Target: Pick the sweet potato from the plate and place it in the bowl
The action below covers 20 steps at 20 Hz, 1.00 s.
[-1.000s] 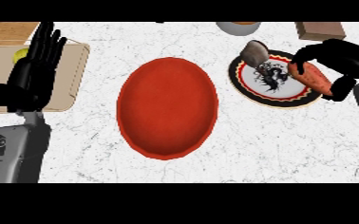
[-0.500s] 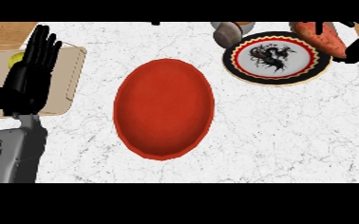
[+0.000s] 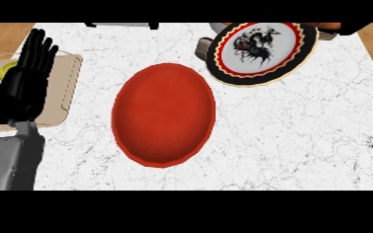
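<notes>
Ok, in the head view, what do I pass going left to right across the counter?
Black left hand, open with fingers up at the left edge → beige rectangular board under it → red oval bowl → round plate with black-and-red pattern, which appears lifted and tilted at top right.

1. The plate (image 3: 262, 53) now appears lifted and tilted, reaching up to the view's top edge, where a second ago it lay flat on the counter (image 3: 291, 143) at the right.
2. The plate's face is bare; the sweet potato that was held over it a second ago no longer shows there.
3. The right hand (image 3: 357, 27), earlier over the plate, is now only a dark sliver at the top right corner.
</notes>
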{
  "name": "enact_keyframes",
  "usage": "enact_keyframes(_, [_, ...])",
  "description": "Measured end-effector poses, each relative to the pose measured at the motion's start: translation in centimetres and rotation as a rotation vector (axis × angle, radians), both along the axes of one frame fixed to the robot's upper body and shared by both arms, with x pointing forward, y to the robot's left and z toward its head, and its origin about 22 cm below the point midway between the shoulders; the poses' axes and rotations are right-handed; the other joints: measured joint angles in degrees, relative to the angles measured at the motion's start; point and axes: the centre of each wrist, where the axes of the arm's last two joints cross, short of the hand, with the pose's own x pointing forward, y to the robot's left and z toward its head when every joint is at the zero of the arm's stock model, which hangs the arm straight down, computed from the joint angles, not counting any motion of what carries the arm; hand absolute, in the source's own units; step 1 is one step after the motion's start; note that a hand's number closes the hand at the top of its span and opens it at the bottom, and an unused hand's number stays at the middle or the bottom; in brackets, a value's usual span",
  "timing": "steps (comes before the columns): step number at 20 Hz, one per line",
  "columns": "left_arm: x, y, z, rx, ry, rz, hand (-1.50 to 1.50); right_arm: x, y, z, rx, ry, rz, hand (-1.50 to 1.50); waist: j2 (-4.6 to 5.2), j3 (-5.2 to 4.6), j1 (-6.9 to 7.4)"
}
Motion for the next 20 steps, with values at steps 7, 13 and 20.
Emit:
enact_keyframes(7, [-0.4,1.4,-0.4,0.001,0.017,0.028,0.00,1.6,6.6,2.9,0.071,0.085,0.111,1.50,-0.63,-0.09,-1.48])
enact_keyframes(13, [-0.6,1.9,-0.6,0.002,0.022,0.043,0.00,1.9,13.9,3.4,0.041,0.163,0.203,1.50,-0.98,-0.09,-2.64])
enact_keyframes(20, [-1.2,2.0,-0.9,0.003,0.026,0.059,0.00,0.5,22.0,2.2,-0.037,0.245,0.301,1.50,-1.27,-0.05,-3.47])
